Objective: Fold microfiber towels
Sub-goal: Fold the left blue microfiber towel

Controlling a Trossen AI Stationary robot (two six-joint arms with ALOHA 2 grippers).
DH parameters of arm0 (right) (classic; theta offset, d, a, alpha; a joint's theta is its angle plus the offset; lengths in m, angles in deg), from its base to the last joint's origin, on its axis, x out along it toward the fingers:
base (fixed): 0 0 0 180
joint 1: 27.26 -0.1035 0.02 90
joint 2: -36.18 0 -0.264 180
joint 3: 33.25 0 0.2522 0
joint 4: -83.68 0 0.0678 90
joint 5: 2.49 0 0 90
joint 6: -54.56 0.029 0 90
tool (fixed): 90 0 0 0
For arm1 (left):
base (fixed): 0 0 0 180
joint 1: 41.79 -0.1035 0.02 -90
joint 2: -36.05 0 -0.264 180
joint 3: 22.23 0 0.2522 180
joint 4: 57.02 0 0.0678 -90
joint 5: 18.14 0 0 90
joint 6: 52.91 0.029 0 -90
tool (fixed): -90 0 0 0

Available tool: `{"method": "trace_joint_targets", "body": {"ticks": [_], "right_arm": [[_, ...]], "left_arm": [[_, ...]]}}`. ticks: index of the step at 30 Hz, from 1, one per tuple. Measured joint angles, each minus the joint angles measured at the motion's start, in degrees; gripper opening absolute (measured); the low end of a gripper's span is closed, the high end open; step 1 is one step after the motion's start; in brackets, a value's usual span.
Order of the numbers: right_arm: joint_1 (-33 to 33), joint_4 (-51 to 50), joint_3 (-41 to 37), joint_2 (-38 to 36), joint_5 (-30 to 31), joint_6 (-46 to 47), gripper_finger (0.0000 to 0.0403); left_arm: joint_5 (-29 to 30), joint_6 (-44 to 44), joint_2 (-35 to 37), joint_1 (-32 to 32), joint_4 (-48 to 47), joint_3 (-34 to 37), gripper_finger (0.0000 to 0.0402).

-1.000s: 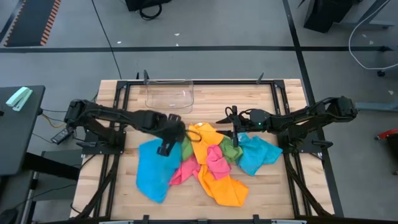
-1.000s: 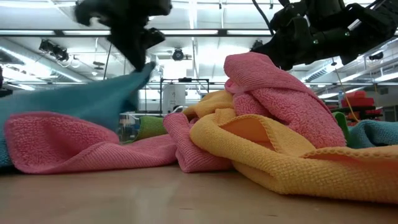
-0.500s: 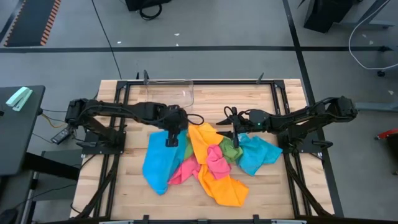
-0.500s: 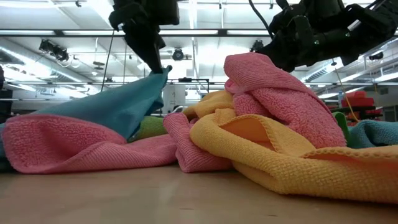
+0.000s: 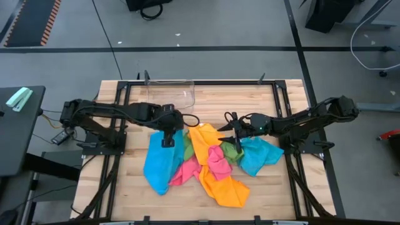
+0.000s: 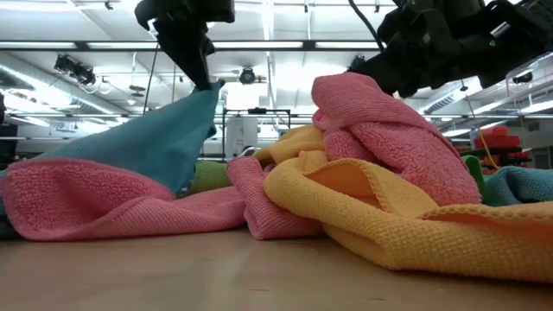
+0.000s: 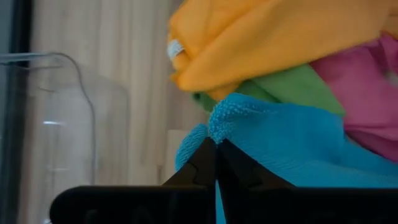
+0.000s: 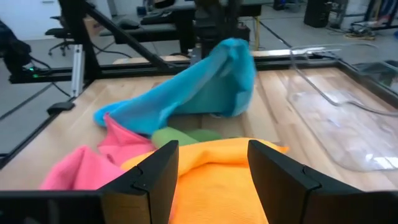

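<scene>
High view: left gripper has a corner of the blue towel pinched between shut fingers, lifted off the bench. Rest of the pile lies mid-bench: orange towel, pink towel, green towel, a 2nd blue towel. Right gripper hovers over the pile, fingers apart, holding nothing. Clear bin sits at the far edge.

Low view: blue corner tented up (left fingers on top).

Left wrist: fingers closed on blue cloth.

Right wrist: spread fingers above orange.
</scene>
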Motion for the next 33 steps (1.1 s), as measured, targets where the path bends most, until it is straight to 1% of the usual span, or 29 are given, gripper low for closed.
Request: {"method": "trace_joint_targets", "body": {"ticks": [5, 8, 13, 19, 24, 27, 33], "right_arm": [[-1.42, 0.81, 0.00, 0.00, 0.32, 0.73, 0.0201], [-1.70, 1.70, 0.38, 0.02, 1.87, 0.43, 0.0201], [-1.66, 1.48, 4.05, 1.77, 2.56, -1.18, 0.0201], [-1.66, 1.16, 9.46, 9.25, 2.56, -3.00, 0.0201], [-1.55, 0.96, 14.82, 16.69, 2.56, -3.11, 0.0201], [-1.47, 0.53, 18.37, 20.12, 3.57, -3.32, 0.0201], [-0.37, -2.35, 25.00, 25.16, 3.75, -3.98, 0.0201]], "left_arm": [[1.21, 2.03, 0.32, 0.22, 1.66, 0.01, 0.0007], [4.36, 2.05, 0.26, 0.24, 2.26, 0.00, 0.0008], [9.72, 0.73, 0.26, 0.19, 4.32, 0.00, 0.0016], [14.48, -2.86, 0.24, 0.22, 4.34, 0.00, 0.0007], [16.83, -5.83, 1.29, 0.19, 3.68, 0.00, 0.0016], [17.24, -7.20, 2.21, 0.19, 2.97, 0.00, 0.0015], [17.54, -8.65, 3.35, 0.22, 1.24, 0.00, 0.0009]]}}
